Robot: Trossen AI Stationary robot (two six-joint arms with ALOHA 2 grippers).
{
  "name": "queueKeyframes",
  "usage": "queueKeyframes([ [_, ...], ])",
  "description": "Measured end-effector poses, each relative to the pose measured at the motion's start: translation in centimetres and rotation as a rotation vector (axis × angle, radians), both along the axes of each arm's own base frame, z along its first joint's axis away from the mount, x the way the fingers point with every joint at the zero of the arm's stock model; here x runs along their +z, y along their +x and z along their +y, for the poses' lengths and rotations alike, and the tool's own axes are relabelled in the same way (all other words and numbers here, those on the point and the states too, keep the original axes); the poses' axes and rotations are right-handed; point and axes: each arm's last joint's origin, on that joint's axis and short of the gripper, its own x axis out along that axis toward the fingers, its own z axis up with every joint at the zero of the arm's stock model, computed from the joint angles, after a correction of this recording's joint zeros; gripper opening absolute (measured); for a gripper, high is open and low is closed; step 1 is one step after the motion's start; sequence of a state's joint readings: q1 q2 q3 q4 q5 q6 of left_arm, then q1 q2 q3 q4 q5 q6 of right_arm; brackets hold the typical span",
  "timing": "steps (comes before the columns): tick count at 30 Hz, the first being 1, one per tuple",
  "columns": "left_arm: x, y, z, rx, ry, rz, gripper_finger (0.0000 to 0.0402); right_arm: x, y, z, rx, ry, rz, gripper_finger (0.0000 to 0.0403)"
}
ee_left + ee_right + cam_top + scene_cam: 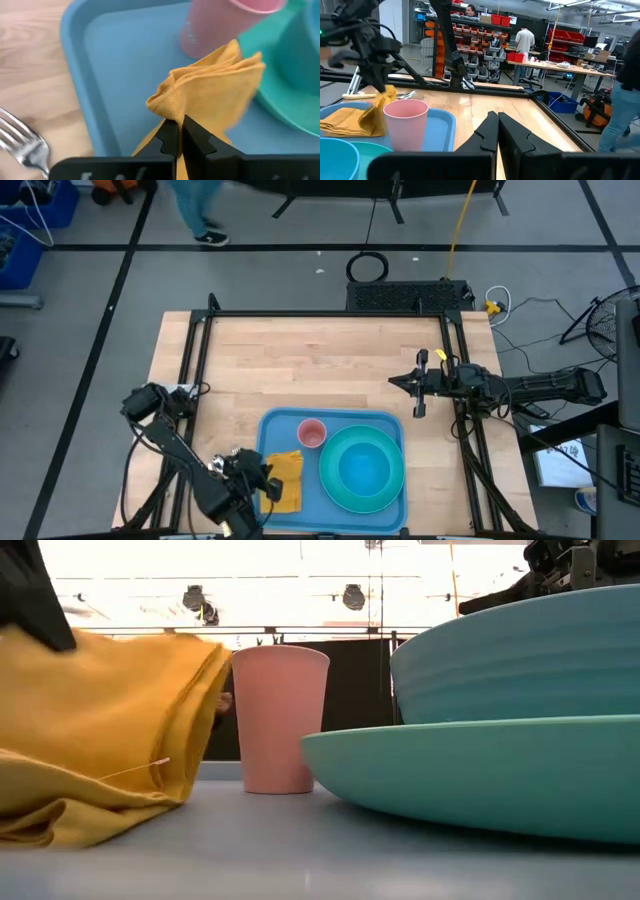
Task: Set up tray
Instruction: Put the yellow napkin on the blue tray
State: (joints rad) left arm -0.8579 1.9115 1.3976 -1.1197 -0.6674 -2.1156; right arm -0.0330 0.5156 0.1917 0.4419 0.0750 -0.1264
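Observation:
The blue tray (290,430) lies at the table's near edge. On it stand a pink cup (312,434) and a teal plate (335,485) with a blue bowl (363,468) inside. A yellow cloth (287,480) lies on the tray's left part, beside the cup (220,25). My left gripper (265,480) is over the tray's left rim, shut on the cloth (210,85). My right gripper (420,385) hovers shut over bare wood beyond the tray's far right corner, touching nothing (497,125). My left gripper (180,131) pinches a bunched fold of the yellow cloth (172,107) between its two fingers, slanting down from the table's left. The pinched part is raised into a peak (387,95). The rest of the cloth lies in folds on the tray floor (90,730).
A metal fork (25,145) lies on the wood just outside the tray's left rim. Black frame rails (200,370) run along the table's left, far and right sides. The far half of the wooden table (320,360) is bare. People move in the room beyond.

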Motion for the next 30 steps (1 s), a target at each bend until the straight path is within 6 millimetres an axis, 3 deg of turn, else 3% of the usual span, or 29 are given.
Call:
queueKeyframes([
  [7, -2.5, -0.1, 2.3, 0.043, 0.018, 0.132, 0.0008, 0.0, 0.0, 0.0, -0.001, -0.004, 0.005, 0.0000],
  [16, -3.4, 1.1, 4.7, -0.008, 0.116, 0.219, 0.0007, 0.0, 0.0, 0.0, -0.002, -0.020, 0.007, 0.0000],
  [30, -3.2, 2.0, 6.1, -0.117, 0.163, 0.327, 0.0136, -0.3, 0.0, 0.0, -0.002, -0.024, 0.034, 0.0000],
])
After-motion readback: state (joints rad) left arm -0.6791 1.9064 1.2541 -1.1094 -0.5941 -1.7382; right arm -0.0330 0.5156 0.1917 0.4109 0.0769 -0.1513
